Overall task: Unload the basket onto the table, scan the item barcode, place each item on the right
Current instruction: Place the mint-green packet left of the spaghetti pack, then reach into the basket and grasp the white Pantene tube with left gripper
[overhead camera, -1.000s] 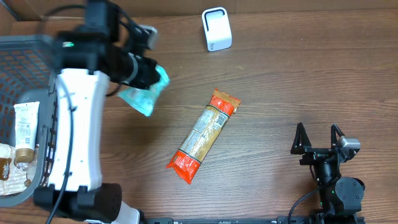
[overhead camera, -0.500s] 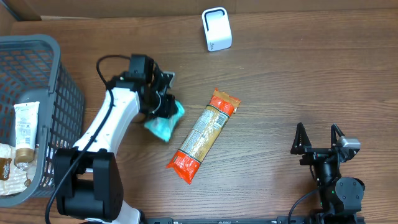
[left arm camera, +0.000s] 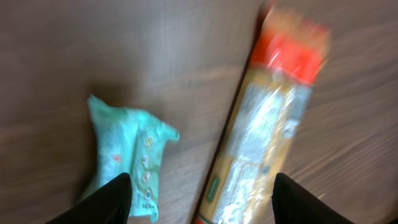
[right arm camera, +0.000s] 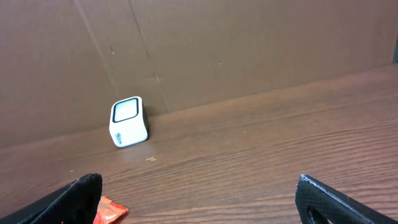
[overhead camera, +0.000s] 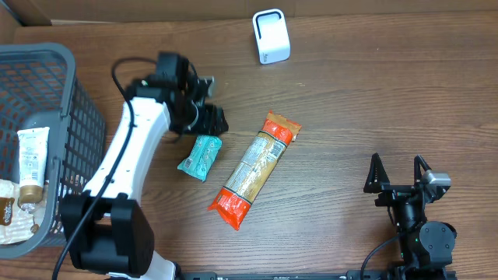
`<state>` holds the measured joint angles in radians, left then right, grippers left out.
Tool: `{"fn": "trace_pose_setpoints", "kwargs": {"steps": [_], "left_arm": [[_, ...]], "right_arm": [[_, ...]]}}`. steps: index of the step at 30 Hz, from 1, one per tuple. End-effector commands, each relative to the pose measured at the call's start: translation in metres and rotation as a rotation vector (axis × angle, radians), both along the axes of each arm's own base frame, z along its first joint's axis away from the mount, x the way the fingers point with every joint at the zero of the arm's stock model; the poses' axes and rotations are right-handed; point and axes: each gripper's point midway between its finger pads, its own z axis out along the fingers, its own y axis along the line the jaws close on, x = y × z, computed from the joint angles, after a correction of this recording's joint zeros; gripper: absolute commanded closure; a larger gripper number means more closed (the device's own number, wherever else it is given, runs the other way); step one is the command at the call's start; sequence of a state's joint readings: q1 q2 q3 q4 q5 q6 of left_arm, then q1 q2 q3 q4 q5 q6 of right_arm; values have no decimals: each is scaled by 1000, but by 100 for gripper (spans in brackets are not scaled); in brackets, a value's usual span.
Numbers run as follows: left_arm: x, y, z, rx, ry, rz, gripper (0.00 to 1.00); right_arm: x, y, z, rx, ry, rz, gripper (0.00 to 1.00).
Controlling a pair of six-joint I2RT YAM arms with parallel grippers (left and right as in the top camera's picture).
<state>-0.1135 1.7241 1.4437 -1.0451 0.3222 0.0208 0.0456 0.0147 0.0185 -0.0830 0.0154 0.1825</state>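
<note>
A teal packet (overhead camera: 199, 156) lies flat on the wooden table, left of a long orange-and-yellow packet (overhead camera: 254, 169). Just above the teal packet hovers my left gripper (overhead camera: 208, 117), open and holding nothing. In the left wrist view the teal packet (left arm camera: 124, 158) and the long packet (left arm camera: 261, 137) both show below the left gripper (left arm camera: 202, 193), blurred. The white scanner (overhead camera: 271, 36) stands at the back of the table. My right gripper (overhead camera: 398, 173) rests open at the front right; its wrist view shows the scanner (right arm camera: 129, 121) far ahead of the right gripper (right arm camera: 199, 199).
A grey mesh basket (overhead camera: 74, 93) with a tube and other items stands at the left edge. A cardboard wall (right arm camera: 249, 50) runs along the back. The red end of the long packet (right arm camera: 109, 210) shows beside my right gripper's left finger.
The left arm came down with the teal packet, opened its jaws and let it go on the table, then lifted slightly away. The right arm has not moved.
</note>
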Motion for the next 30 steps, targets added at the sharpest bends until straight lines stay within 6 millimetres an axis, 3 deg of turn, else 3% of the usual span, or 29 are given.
{"fn": "trace_pose_setpoints", "kwargs": {"steps": [1,5,8,10,13,17,20,25,30], "left_arm": [[26,12,83,1,-172,61,36],[29,52,159,86,-290,206,30],[21,95,206,134,-361,363,18],[12,129,227,161,-388,482,11],[-6,183,242,182,-394,660,0],[-40,259,236,195,-338,911,0],[-68,301,226,216,-289,1049,1],[-105,343,201,245,-193,1171,0],[-107,367,164,250,-142,1202,0]], "right_arm": [[0,-2,-2,-1,-4,-10,0],[0,-2,-2,-1,-4,-10,0],[0,-2,-2,-1,-4,-10,0],[0,-2,-2,-1,-4,-10,0],[0,-2,-2,-1,-4,-10,0],[0,-2,-2,-1,-4,-10,0],[0,-2,-2,-1,-4,-10,0],[0,-2,-2,-1,-4,-10,0],[0,-2,-2,-1,-4,-10,0]]}}
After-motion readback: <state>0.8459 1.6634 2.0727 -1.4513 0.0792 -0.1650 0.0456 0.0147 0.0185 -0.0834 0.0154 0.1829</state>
